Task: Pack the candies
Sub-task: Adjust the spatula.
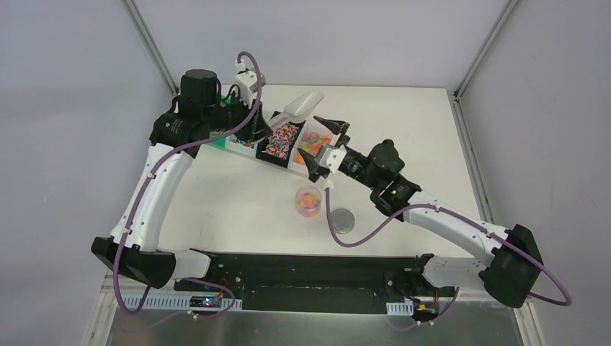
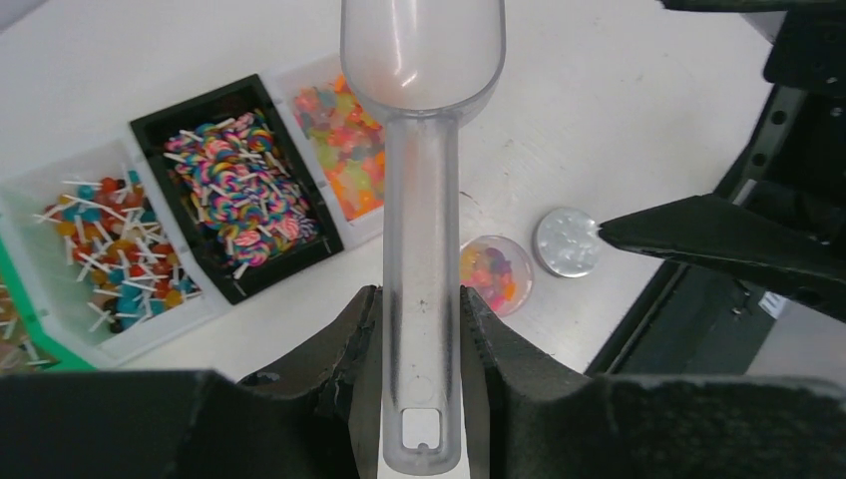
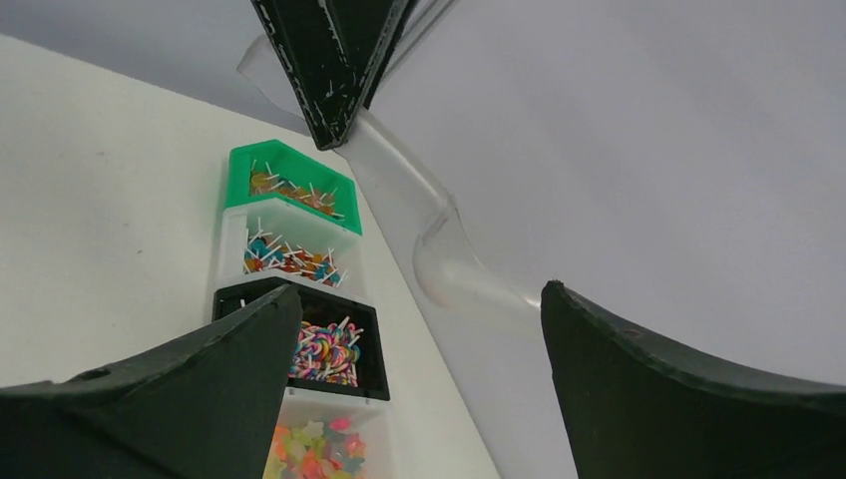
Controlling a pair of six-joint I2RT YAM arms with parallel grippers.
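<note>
My left gripper [image 2: 422,329] is shut on the handle of a clear plastic scoop [image 2: 422,150]; its bowl looks empty and hangs above the far end of the bins [image 1: 302,106]. Gummy candies [image 2: 344,140] fill a clear bin [image 1: 315,140]. Swirl lollipops [image 2: 239,190] fill a black bin beside it. A small clear cup [image 1: 308,201] holding some gummy candies stands on the table nearer the arms. My right gripper [image 1: 326,148] is open and empty above the clear bin, its fingers apart [image 3: 419,299].
A grey round lid [image 1: 344,220] lies right of the cup. Further bins in the row hold stick candies: a white one [image 2: 100,249] and a green one [image 3: 289,185]. The scoop [image 3: 449,264] hangs just ahead of my right fingers.
</note>
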